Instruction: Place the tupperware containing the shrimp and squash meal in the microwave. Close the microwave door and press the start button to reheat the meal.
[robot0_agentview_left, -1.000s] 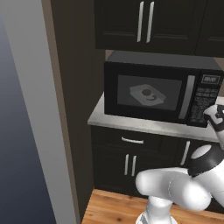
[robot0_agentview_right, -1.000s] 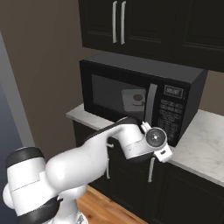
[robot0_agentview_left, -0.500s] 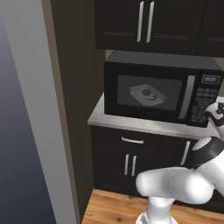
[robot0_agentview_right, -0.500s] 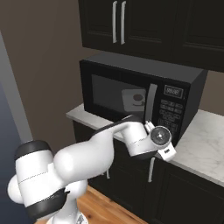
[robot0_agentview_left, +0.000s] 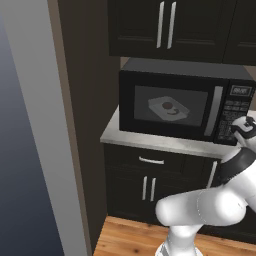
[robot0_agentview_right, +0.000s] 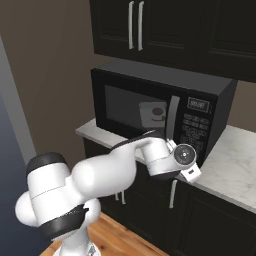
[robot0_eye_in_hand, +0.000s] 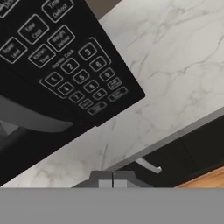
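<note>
From the left base view, the microwave (robot0_agentview_left: 182, 106) stands on the counter (robot0_agentview_left: 150, 141) at its left end, the microwave door (robot0_agentview_left: 170, 106) closed; behind the glass sits the tupperware (robot0_agentview_left: 169, 108) with the shrimp and squash meal (robot0_agentview_left: 168, 106). From the right base view, the end effector (robot0_agentview_right: 192, 172) hangs just before the keypad (robot0_agentview_right: 194, 131). In the hand view, its fingers (robot0_eye_in_hand: 105, 183) are pressed together, empty.

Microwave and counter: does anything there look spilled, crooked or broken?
Nothing stands out. The wide black microwave sits square on the marble counter with its glass door shut. The translucent tupperware tray lies flat inside, its red-orange food contained. The shut tool points toward the keypad.
</note>
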